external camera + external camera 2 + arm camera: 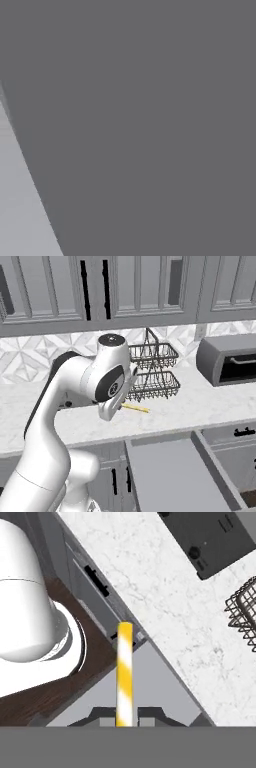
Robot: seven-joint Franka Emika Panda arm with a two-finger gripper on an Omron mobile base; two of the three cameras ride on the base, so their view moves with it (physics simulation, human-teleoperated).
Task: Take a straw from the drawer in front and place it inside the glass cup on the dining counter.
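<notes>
A: Is the straw [124, 672] out of the drawer [170, 471]?
B: Yes, the tool [124, 718] is clenched on it, bottom centre of the hand view. The cup placement is left.

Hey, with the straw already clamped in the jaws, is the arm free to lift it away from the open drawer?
Probably yes: the straw sits in the shut jaws above the open drawer, with open space around it.

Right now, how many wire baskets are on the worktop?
2: a lower wire basket and an upper wire basket stacked directly above it, both beside the toaster. Others may be hidden behind the arm.
</notes>
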